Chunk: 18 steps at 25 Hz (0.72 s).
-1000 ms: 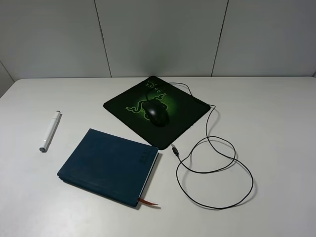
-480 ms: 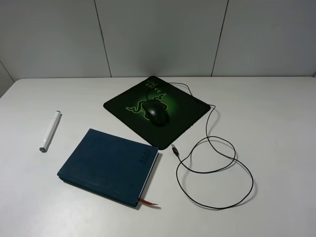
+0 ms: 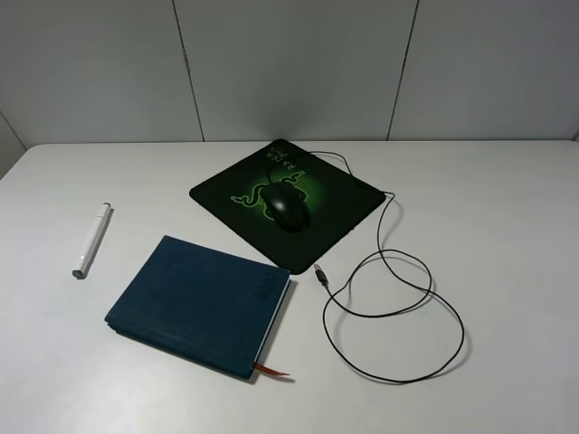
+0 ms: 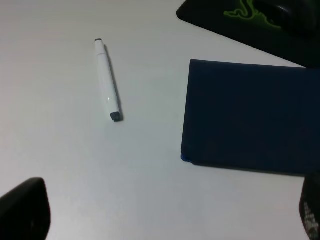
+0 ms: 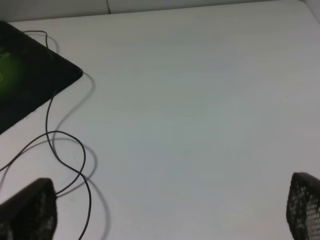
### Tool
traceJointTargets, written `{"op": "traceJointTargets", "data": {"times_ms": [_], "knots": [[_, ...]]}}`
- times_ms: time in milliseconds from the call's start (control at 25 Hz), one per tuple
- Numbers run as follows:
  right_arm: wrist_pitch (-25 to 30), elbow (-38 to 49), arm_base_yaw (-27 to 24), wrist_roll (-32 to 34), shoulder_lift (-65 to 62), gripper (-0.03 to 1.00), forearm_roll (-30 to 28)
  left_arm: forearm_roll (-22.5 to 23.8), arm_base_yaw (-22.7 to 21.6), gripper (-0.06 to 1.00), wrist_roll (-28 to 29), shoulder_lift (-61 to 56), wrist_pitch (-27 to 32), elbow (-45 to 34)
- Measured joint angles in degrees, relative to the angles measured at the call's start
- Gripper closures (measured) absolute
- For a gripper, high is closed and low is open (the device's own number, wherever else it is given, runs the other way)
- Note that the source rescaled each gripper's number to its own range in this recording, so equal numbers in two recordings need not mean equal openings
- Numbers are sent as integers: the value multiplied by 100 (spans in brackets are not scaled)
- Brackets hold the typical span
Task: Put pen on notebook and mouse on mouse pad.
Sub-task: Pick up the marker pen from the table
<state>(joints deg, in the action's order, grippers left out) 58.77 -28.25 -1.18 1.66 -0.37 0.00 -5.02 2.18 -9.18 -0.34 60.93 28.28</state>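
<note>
The notebook [image 3: 199, 305] lies closed and flat on the white surface [image 3: 507, 226], turned at an angle, with a reddish ribbon [image 3: 271, 370] sticking out at its near corner. The pen [image 3: 91, 240] lies on the surface to the left of the notebook and clear of it, grey tip toward the near edge; it is not on the cover. Behind the notebook lies the pad [image 3: 339, 212], whose near corner comes close to the notebook's far right corner. The mouse [image 3: 287, 207] sits on the pad's green centre. Its cable [image 3: 398, 316] runs off the pad's far side and round its right corner, then loops over the surface to the right of the notebook. The plug [image 3: 320, 274] lies just right of the notebook's far right corner.

The left tool [image 4: 165, 212] hangs above the surface with its fingers [image 4: 22, 210] spread wide, gripping nothing; pen and notebook lie ahead of it. The right tool [image 5: 165, 210] is likewise spread and empty, above bare surface beside the cable loops.
</note>
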Motion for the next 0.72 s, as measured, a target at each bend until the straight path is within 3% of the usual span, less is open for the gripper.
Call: {"op": "traceJointTargets", "data": {"times_ms": [720], "knots": [[0, 0, 0, 0, 0, -3, 0, 45, 0, -6, 0, 0, 0, 0]]}}
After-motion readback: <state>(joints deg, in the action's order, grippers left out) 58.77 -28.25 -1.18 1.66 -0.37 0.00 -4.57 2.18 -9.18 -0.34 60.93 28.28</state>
